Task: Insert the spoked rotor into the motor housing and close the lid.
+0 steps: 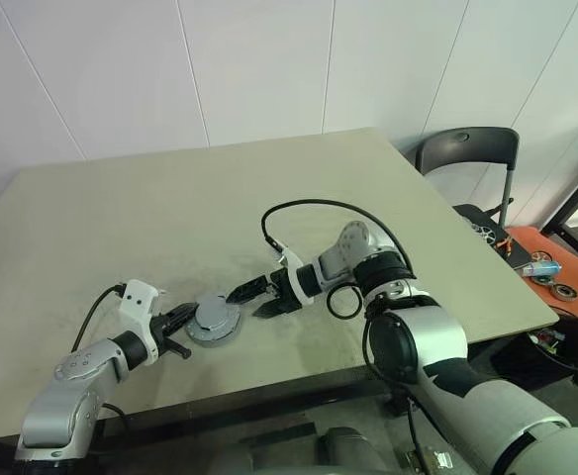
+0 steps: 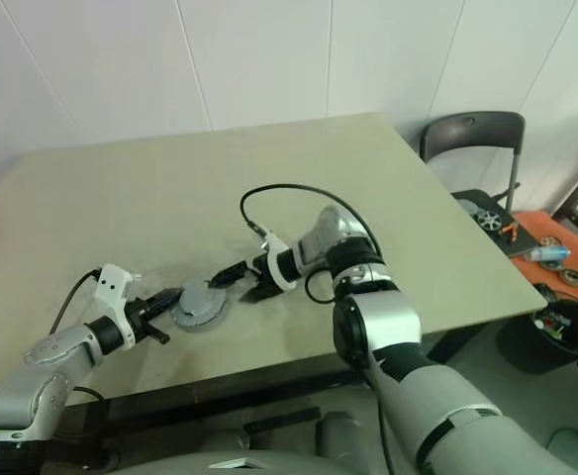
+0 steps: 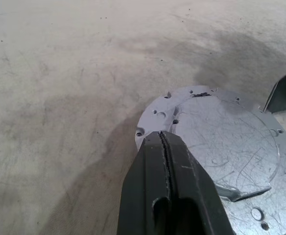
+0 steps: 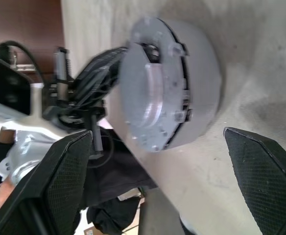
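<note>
One round grey motor housing lies on the bench, near its front edge, with the lid closed down on top of it. The lid's outer face is scratched bare metal with small holes around its rim, and a raised round step in the middle. In the right wrist view a dark seam runs around the side where lid and housing meet. No rotor can be made out; whether it is inside the housing cannot be told.

Two end effectors are at the housing, one on each side. The left end effector is clenched, its two black fingers pressed together with nothing between them, their tips lying over the lid's rim on the robot's left side. The right end effector is released, its two fingers spread wide, pointing toward the housing from the robot's right and just beside it; it grasps nothing.

To the right, off the bench, stands one dark chair. Beyond it an orange surface holds several small parts, among them a few wheel-like discs; they are too small to count surely.

No brand, label or writing can be read anywhere.
</note>
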`<state>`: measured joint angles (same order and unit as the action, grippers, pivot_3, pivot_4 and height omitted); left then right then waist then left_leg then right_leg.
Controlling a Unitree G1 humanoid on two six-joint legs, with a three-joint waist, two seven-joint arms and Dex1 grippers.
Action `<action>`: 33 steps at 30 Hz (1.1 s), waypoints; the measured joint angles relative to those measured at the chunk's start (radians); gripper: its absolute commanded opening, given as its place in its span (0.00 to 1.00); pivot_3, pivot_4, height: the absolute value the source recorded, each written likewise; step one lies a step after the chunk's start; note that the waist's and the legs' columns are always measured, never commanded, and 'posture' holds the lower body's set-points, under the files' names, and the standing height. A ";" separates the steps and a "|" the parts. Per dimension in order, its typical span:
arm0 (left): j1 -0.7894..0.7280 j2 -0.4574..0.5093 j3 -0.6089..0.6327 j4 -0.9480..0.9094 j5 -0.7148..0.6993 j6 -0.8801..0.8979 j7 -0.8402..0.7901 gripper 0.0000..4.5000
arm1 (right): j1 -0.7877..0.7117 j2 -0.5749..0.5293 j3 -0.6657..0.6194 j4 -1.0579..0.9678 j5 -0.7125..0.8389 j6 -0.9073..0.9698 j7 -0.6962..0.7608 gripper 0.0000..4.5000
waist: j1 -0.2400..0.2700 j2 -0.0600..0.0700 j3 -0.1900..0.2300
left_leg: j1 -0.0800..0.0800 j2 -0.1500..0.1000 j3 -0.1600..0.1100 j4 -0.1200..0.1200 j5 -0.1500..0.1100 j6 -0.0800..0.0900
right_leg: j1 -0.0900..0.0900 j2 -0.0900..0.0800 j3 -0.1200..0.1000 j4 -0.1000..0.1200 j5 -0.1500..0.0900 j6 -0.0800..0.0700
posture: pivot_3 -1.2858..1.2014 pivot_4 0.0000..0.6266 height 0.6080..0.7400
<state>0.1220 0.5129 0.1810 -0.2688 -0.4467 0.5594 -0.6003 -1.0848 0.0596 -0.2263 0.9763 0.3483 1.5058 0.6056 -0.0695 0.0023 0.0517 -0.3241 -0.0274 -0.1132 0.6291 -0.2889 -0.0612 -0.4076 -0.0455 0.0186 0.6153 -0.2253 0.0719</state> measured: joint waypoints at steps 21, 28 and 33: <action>0.002 0.002 0.013 -0.008 -0.001 0.019 -0.008 0.00 | 0.024 0.054 -0.065 0.077 0.032 -0.099 -0.093 0.52 | -0.002 0.000 0.000 | 0.000 0.000 0.000 0.000 0.000 0.000 | 0.000 0.000 0.000 0.000 0.000 0.000 | 0.52 0.00 1.00; 0.009 -0.013 0.048 0.001 -0.007 0.035 0.000 0.00 | 0.026 0.052 -0.112 0.077 0.069 -0.104 -0.103 0.27 | -0.003 0.001 0.000 | 0.001 0.001 0.000 -0.001 0.000 0.000 | 0.000 0.001 0.000 0.001 0.000 0.000 | 0.52 0.00 1.00; 0.029 -0.118 0.137 -0.004 -0.112 0.089 0.051 0.00 | 0.024 0.051 -0.136 0.077 0.081 -0.104 -0.115 0.27 | -0.003 0.000 0.001 | 0.000 0.001 0.000 0.000 0.000 0.000 | -0.001 0.001 0.000 0.000 0.001 0.001 | 0.52 0.00 1.00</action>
<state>0.1513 0.3945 0.3176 -0.2728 -0.5587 0.6480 -0.5488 -1.0605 0.1110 -0.3622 1.0528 0.4292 1.4020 0.4908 -0.0721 0.0021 0.0524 -0.3243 -0.0263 -0.1135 0.6288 -0.2889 -0.0611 -0.4083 -0.0445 0.0186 0.6155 -0.2246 0.0731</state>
